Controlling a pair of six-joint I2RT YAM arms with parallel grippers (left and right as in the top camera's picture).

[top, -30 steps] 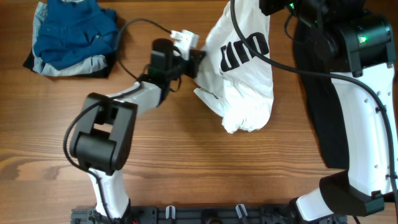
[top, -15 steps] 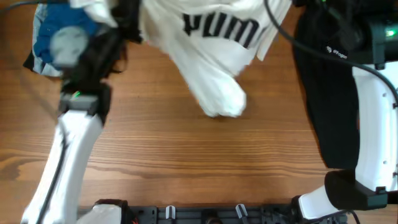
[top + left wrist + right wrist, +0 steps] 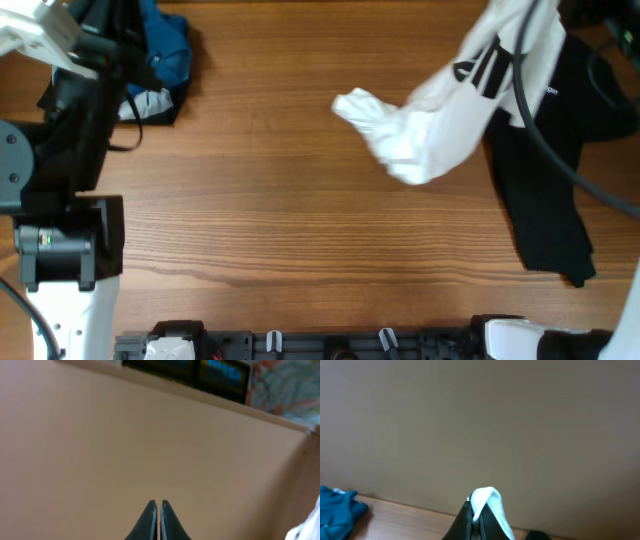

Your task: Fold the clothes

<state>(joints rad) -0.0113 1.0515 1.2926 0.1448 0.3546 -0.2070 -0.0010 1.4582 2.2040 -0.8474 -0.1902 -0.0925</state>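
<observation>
white fabric with black lettering, the shirt sits bunched just left of the black garment. its upper part overlaps that garment's top-left edge, and its crumpled lower end reaches farthest from the garment, out over the wooden table. the shirt's top runs up out of the overhead view, above the garment. the black garment lies spread flat on the wood.

in the right wrist view, the right gripper has its fingers closed on a fold of the white shirt, which pokes up between the tips against a plain wall. a dark cable crosses both the shirt and the top of the black garment.

the left gripper has its fingers pressed together with nothing between them, and it points at a bare beige wall. the left arm stands well apart from the black garment, on the opposite side of the table. a pile of blue clothes lies just beside that arm, equally far from the black garment, with a pale and a dark layer showing under the blue.
</observation>
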